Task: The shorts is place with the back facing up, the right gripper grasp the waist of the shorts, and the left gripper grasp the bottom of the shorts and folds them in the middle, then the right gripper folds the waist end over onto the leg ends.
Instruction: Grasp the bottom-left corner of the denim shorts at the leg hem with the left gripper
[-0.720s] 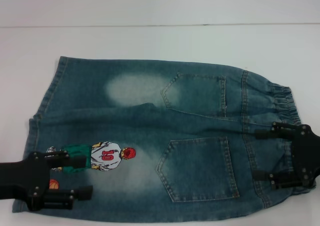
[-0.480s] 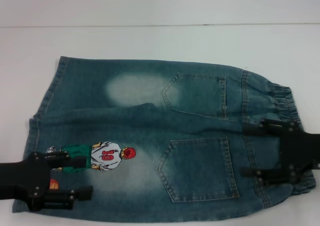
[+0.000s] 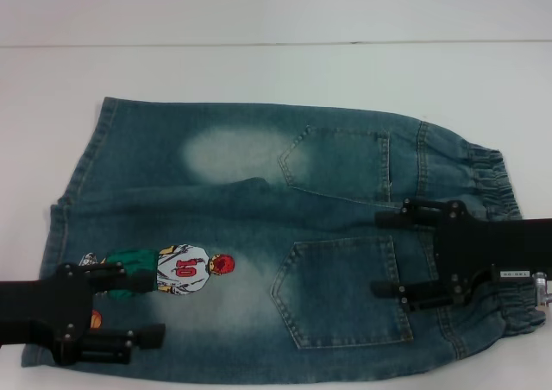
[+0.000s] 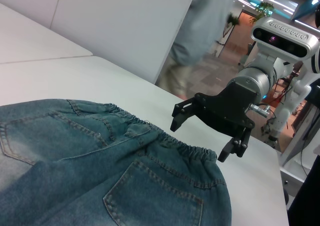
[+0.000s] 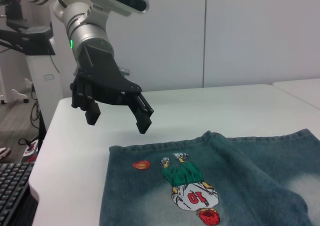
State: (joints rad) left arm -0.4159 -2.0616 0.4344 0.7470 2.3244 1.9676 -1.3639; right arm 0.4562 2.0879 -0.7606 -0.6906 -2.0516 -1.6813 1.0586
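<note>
Head view: the shorts [image 3: 259, 243] are laid lengthwise across the table [image 3: 259, 71], the waist [image 3: 496, 183] rightward, the leg ends [image 3: 73, 200] leftward. The right gripper [image 3: 388, 254] and the left gripper [image 3: 151, 308] are held spread apart above them.

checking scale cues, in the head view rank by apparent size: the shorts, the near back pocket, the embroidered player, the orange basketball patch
1. the shorts
2. the near back pocket
3. the embroidered player
4. the orange basketball patch, partly hidden behind the left hand, so its full extent is unsure
</note>
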